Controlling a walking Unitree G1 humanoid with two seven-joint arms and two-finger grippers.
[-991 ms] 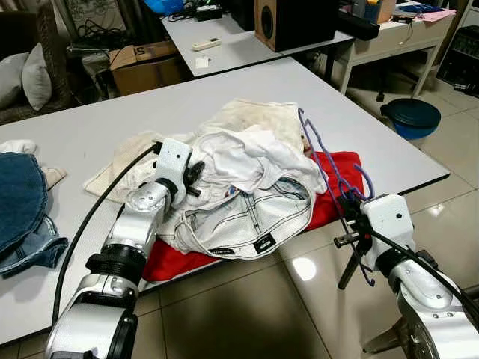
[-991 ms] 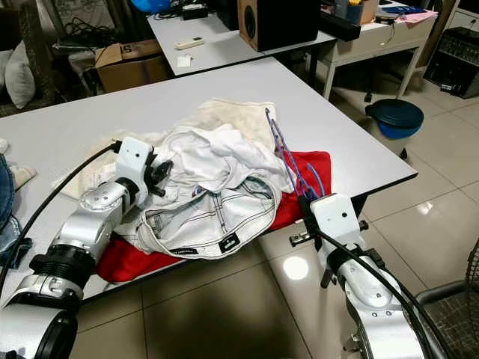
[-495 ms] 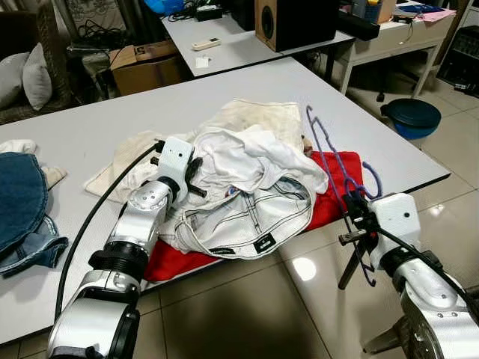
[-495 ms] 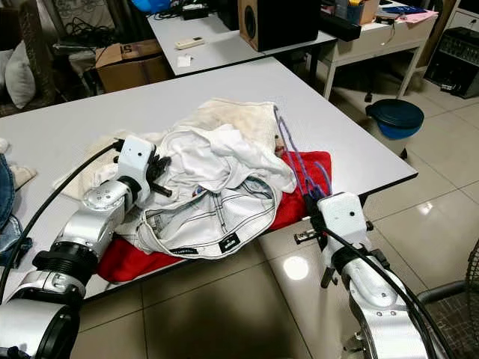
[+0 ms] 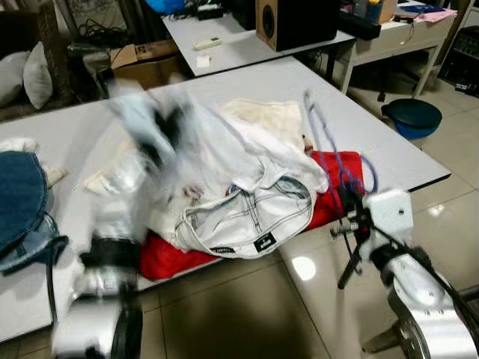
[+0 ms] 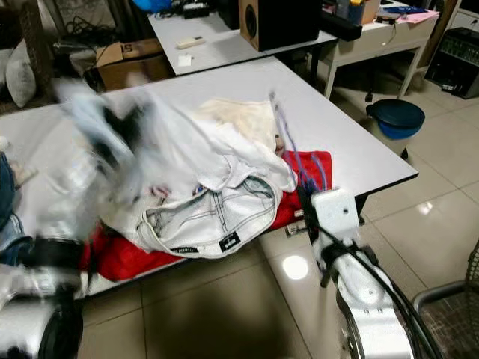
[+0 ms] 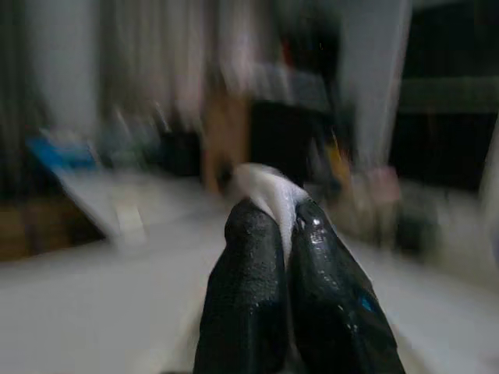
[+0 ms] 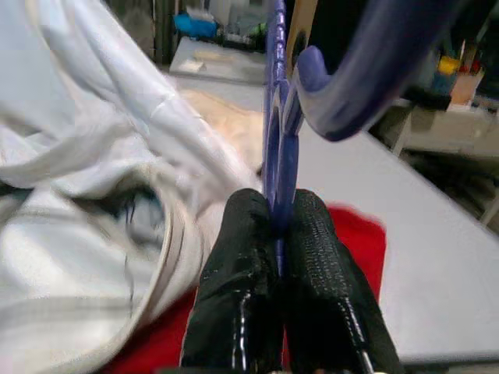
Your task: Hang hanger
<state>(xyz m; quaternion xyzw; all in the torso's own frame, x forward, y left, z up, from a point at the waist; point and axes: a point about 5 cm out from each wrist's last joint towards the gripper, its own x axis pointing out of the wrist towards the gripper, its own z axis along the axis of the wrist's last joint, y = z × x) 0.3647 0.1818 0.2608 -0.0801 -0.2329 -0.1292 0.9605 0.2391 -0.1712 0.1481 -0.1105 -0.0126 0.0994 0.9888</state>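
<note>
A purple wire hanger (image 5: 323, 142) stands upright at the table's front right edge, over a red cloth (image 5: 338, 170). My right gripper (image 5: 349, 215) is shut on it near the hook; in the right wrist view the black fingers (image 8: 234, 257) pinch the hanger (image 8: 277, 117). My left gripper (image 5: 159, 126), badly blurred, is raised above the pile and shut on a fold of the white garment (image 5: 247, 198). The left wrist view has a bit of white cloth (image 7: 269, 187) between the shut fingers (image 7: 245, 257). Part of the garment still lies on the grey table (image 5: 374, 134).
A cream cloth (image 5: 262, 116) lies under the pile. Blue jeans (image 5: 19, 194) sit at the table's left. A blue bin (image 5: 410, 116) stands on the floor to the right. Behind are a second table with a speaker (image 5: 288, 22) and a cardboard box (image 5: 146, 52).
My left arm has swung up and back quickly, pulling the white garment up with it. The right gripper and hanger have hardly moved.
</note>
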